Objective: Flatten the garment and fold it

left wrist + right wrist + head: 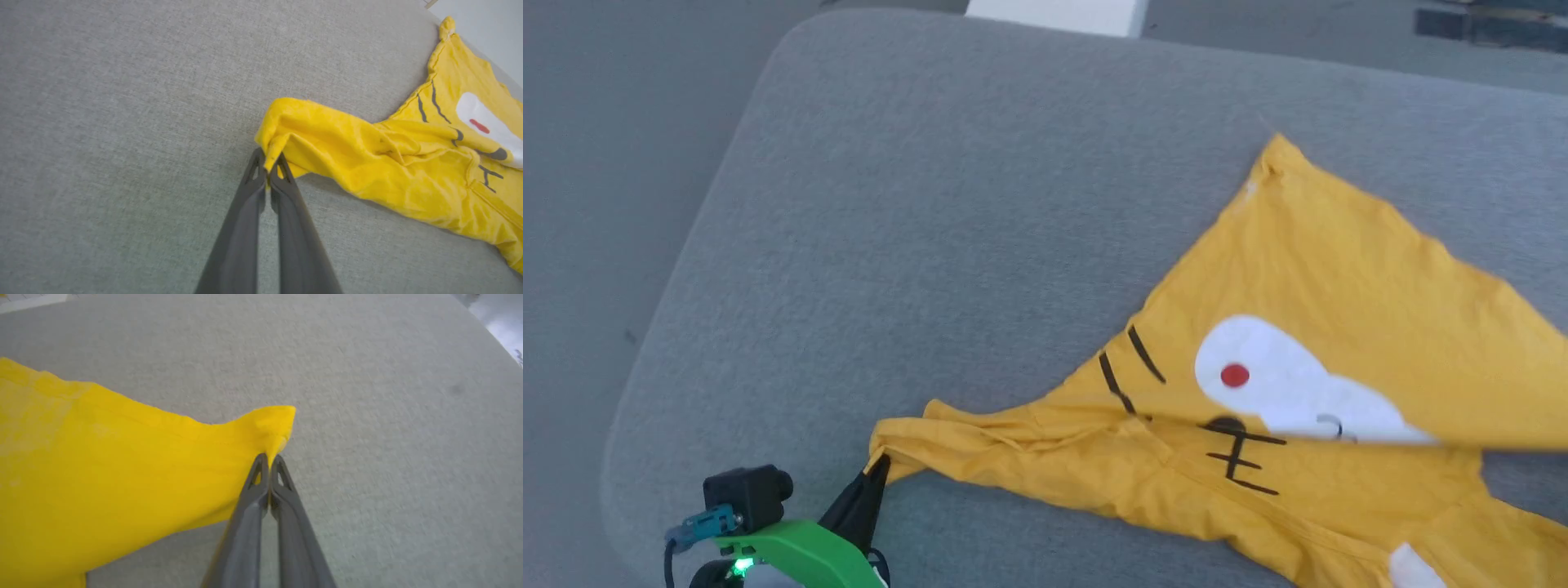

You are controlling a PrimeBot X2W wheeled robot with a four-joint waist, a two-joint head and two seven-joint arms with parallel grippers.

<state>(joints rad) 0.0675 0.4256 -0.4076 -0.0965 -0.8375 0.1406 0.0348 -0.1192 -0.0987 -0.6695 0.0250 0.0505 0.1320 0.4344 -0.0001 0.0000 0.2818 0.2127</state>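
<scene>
My left gripper (269,159) was pressed shut on a bunched corner of the shirt (1339,269). My right gripper (269,457) was pinching another corner, jaws together on a small fold of cloth. The shirt lay print-up on the grey padded table (931,204), right of centre. I judged it light, soft and limp. It would sag, bunch and drag rather than slide as one piece, and nothing about it seemed fragile. Corners and hems looked the best holds, since thin folds suit a narrow pinch. Its long axis ran from my left pinch across toward the right, with one loose corner pointing away from me.
</scene>
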